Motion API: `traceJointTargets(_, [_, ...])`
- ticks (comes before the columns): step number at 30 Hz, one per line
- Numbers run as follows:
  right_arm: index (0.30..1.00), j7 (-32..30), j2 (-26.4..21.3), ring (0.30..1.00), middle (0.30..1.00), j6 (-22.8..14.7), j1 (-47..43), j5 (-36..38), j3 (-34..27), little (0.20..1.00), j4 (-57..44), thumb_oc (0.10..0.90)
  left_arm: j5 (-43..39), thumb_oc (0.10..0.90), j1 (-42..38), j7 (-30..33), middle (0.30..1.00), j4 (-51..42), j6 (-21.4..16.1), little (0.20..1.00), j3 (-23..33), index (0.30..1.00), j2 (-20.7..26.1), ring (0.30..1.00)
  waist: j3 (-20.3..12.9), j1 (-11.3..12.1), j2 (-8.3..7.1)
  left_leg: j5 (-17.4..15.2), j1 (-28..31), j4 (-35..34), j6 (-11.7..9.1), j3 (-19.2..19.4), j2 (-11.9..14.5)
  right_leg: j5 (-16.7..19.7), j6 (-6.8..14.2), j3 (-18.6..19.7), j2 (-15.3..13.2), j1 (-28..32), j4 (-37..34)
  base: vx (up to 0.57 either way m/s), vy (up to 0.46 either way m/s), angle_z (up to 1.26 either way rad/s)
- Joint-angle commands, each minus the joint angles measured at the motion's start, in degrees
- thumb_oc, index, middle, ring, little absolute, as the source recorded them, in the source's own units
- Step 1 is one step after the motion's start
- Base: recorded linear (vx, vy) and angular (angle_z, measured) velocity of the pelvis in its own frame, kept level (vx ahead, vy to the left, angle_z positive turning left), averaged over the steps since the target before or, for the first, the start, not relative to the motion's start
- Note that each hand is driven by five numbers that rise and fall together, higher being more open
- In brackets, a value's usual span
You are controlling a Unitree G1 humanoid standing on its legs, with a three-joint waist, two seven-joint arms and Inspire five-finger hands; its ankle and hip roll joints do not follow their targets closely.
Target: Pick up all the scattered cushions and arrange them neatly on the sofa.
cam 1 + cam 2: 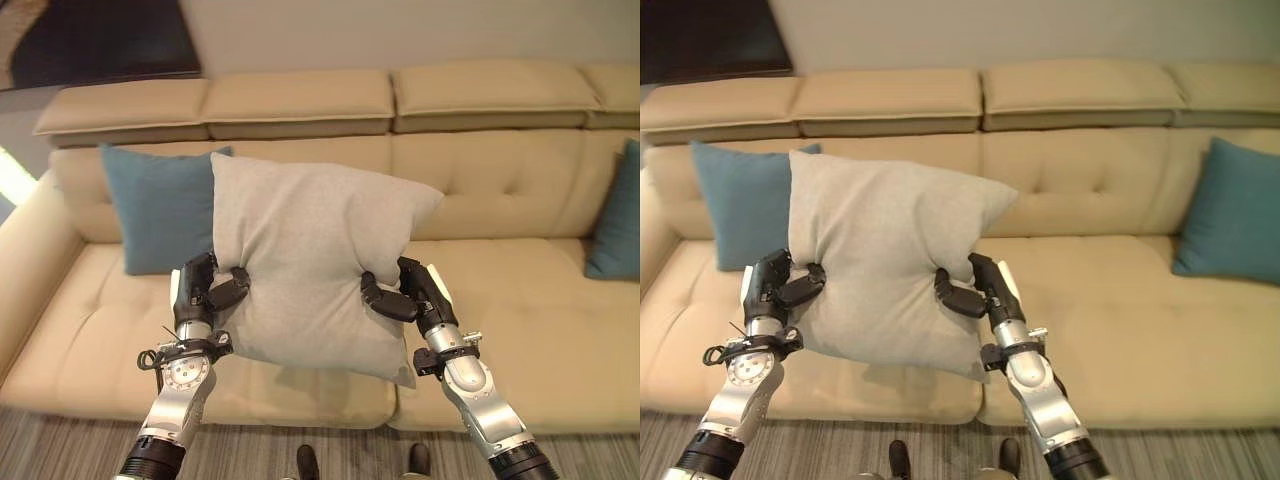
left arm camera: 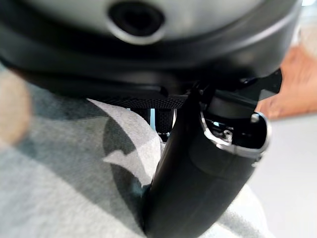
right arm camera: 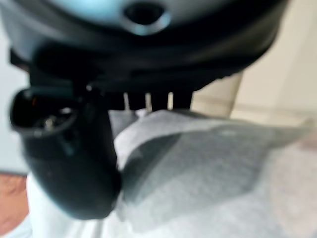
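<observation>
Both hands are gripping 1 grey cushion and holding it up in front of the beige sofa, above the sofa's left seat. The left hand is clamping the cushion's left edge, its thumb curling over the near face of the fabric and its fingers hidden behind. The right hand is pinching the cushion's right edge in the same way, thumb pressing into the front of the cloth. In the left wrist view the thumb is lying against the grey fabric, and in the right wrist view the thumb is pushing into a fold of it. The cushion is hanging tilted, its upper right corner pointing toward the sofa back and its lower right corner drooping near the front edge of the seat. 2 blue cushions are sitting on the sofa: 1 blue cushion is leaning upright against the back at far left, partly covered by the grey one, and another blue cushion is leaning against the back at far right, well apart from the hands.
</observation>
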Motion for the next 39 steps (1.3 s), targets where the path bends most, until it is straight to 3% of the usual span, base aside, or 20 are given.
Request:
traceJointTargets(1, [0.300,0.89,1.10,0.300,0.300,-7.75,-8.68,-3.10,3.73,0.300,-6.11,0.400,2.45,0.400,-9.32,-5.32,0.300,-8.89,-10.77,0.300,-6.69,0.300,-4.65,0.300,-6.99,-1.08,1.52,-9.83,9.09,1.91,-5.40,-2.52,6.93,-1.53,0.68,-0.15,4.08,-1.36,3.34,0.30,-0.420,0.11])
traceJointTargets(3, [0.300,0.49,0.01,0.300,0.300,-7.77,-9.06,-3.00,3.54,0.300,-5.58,0.400,0.49,0.400,-9.86,-5.68,0.300,-8.12,-10.74,0.300,-6.97,0.300,-5.02,0.300,-6.82,-1.37,1.41,-8.96,8.65,7.40,-7.19,-3.12,10.53,-3.28,-0.78,0.59,6.67,-0.28,4.43,0.32,-0.519,0.19])
traceJointTargets(5, [0.300,-0.10,-0.53,0.300,0.300,-8.28,-10.27,-2.15,3.43,0.300,-4.98,0.400,0.57,0.400,-10.67,-6.12,0.300,-7.13,-9.90,0.300,-7.78,0.300,-5.14,0.300,-6.10,-1.13,0.95,-3.11,4.30,18.49,-8.05,-5.49,14.45,-5.33,-3.84,0.42,9.99,2.17,4.47,0.17,-0.422,-0.07])
traceJointTargets(6, [0.300,-0.32,-0.82,0.300,0.300,-8.42,-10.80,-1.55,3.43,0.300,-4.85,0.400,0.47,0.400,-10.89,-5.99,0.300,-7.04,-9.75,0.300,-7.86,0.300,-5.17,0.300,-5.29,-0.59,0.38,-1.33,2.23,24.25,-7.80,-6.96,15.00,-6.11,-5.08,0.40,10.96,3.86,4.29,0.16,-0.408,-0.24])
traceJointTargets(7, [0.300,-0.42,-1.07,0.300,0.300,-8.49,-11.53,-0.96,3.58,0.300,-4.59,0.400,0.45,0.400,-11.29,-5.77,0.300,-6.61,-9.62,0.300,-8.29,0.300,-5.41,0.300,-4.45,-0.01,-0.43,0.50,-0.18,29.89,-7.50,-9.19,14.62,-6.61,-6.32,0.54,11.73,5.17,4.17,0.11,-0.267,-0.39])
traceJointTargets(8, [0.300,-0.41,-1.05,0.300,0.300,-8.50,-11.62,-0.95,3.54,0.300,-4.56,0.400,0.45,0.400,-11.40,-5.76,0.300,-6.57,-9.63,0.300,-8.29,0.300,-5.39,0.300,-4.56,-0.19,-0.53,0.72,-0.63,29.96,-7.46,-9.43,14.49,-6.44,-6.35,0.36,11.62,4.95,4.10,0.22,-0.252,-0.38])
traceJointTargets(9, [0.300,-0.77,-1.43,0.300,0.300,-7.62,-12.48,-0.58,3.87,0.300,-3.06,0.400,-0.21,0.400,-11.31,-5.58,0.300,-6.61,-9.20,0.300,-8.80,0.300,-5.74,0.300,-3.82,1.44,-1.83,-1.78,-3.73,32.88,-6.21,-11.71,11.29,-7.70,-7.01,1.70,12.03,6.99,3.61,0.28,-0.155,-0.35])
traceJointTargets(10, [0.300,-0.73,-1.30,0.300,0.300,-7.33,-12.97,-0.11,3.94,0.300,-2.53,0.400,-0.08,0.400,-11.44,-5.32,0.300,-6.58,-9.11,0.300,-8.72,0.300,-5.80,0.300,-4.07,2.42,-2.38,-4.05,-5.65,30.42,-5.56,-13.32,8.55,-8.16,-6.77,2.64,12.21,7.78,2.99,0.41,-0.156,-0.21])
traceJointTargets(11, [0.300,-0.90,-1.10,0.300,0.300,-7.39,-13.99,0.01,4.05,0.300,-1.57,0.400,-0.04,0.400,-11.57,-5.32,0.300,-6.46,-9.22,0.300,-8.86,0.300,-5.86,0.300,-4.27,3.08,-2.39,-6.05,-5.87,26.66,-5.43,-14.25,7.70,-8.69,-6.49,3.28,12.64,8.61,2.60,0.30,-0.009,-0.50])
traceJointTargets(12, [0.300,-1.07,-1.00,0.300,0.300,-7.42,-14.70,0.09,4.23,0.300,-0.46,0.400,-0.10,0.400,-11.74,-5.11,0.300,-6.34,-9.29,0.300,-9.03,0.300,-5.81,0.300,-4.62,3.46,-2.36,-5.84,-6.16,22.17,-5.73,-14.83,7.76,-9.01,-6.17,3.46,12.78,8.80,2.32,0.30,0.046,-0.67])
traceJointTargets(15, [0.300,-2.79,-1.39,0.300,0.300,-7.16,-17.61,-0.90,4.21,0.300,2.83,0.400,-0.35,0.400,-13.24,-3.96,0.300,-4.14,-8.99,0.300,-9.13,0.300,-5.47,0.300,-5.33,5.18,-1.12,-0.16,-7.19,6.97,-6.84,-16.76,8.19,-10.57,-5.71,4.29,14.27,11.80,1.49,0.31,0.060,-0.36])
traceJointTargets(17, [0.300,-3.70,-2.27,0.300,0.300,-6.53,-19.07,-2.42,4.19,0.300,5.56,0.400,-1.14,0.400,-14.76,-3.74,0.300,-2.14,-8.77,0.300,-9.33,0.300,-5.41,0.300,-5.49,5.17,-0.48,1.33,-5.88,3.40,-7.62,-17.57,8.75,-11.12,-5.56,4.51,14.90,13.27,1.09,0.29,0.068,-0.08])
traceJointTargets(22, [0.300,-8.47,-5.70,0.300,0.300,-4.88,-30.13,-5.60,5.60,0.300,13.48,0.400,-2.32,0.400,-23.24,-2.27,0.300,2.93,-8.64,0.300,-11.54,0.300,-3.93,0.300,-4.91,4.73,1.17,2.29,-6.10,0.13,-8.73,-17.43,8.49,-10.60,-4.76,5.51,14.76,10.18,-0.25,0.03,0.104,-0.02])
traceJointTargets(27, [0.300,-13.93,-10.76,0.300,0.300,-2.64,-54.98,-7.66,11.00,0.300,23.67,0.400,-3.96,0.400,-42.70,1.74,0.300,11.86,-10.56,0.300,-15.58,0.300,-1.98,0.300,-1.14,3.94,2.08,3.45,-17.45,0.13,-8.82,-16.66,7.49,-5.85,-3.17,7.65,13.93,-6.06,0.40,-0.34,0.096,0.02])
traceJointTargets(33, [0.300,-18.84,-9.02,0.300,0.300,-1.77,-75.84,-5.35,17.00,0.300,36.03,0.400,-6.05,0.400,-63.21,7.24,0.300,22.51,-13.74,0.300,-17.13,0.300,1.41,0.300,2.01,3.81,1.13,5.27,-25.55,0.13,-9.32,-15.30,6.85,-2.79,-1.46,9.71,12.45,-15.17,1.10,-0.09,0.064,-0.10])
traceJointTargets(35, [0.300,-19.96,-8.20,0.300,0.300,-2.02,-83.98,-2.76,20.44,0.300,43.22,0.400,-7.66,0.400,-73.14,7.84,0.300,29.14,-14.44,0.300,-19.30,0.300,2.25,0.300,3.95,3.57,1.40,5.62,-27.85,0.13,-9.77,-14.97,6.41,-2.24,-0.83,10.12,11.66,-17.01,0.60,-0.02,0.047,-0.15])
traceJointTargets(39, [0.300,-20.53,-8.44,0.300,0.300,-2.68,-89.59,-1.81,23.18,0.300,47.86,0.400,-6.54,0.400,-80.25,8.28,0.300,32.81,-14.36,0.300,-22.03,0.300,3.32,0.300,6.16,3.58,2.40,6.48,-30.20,0.13,-9.83,-14.68,5.95,-1.18,-0.11,10.54,11.15,-19.39,0.29,0.00,0.073,-0.09])
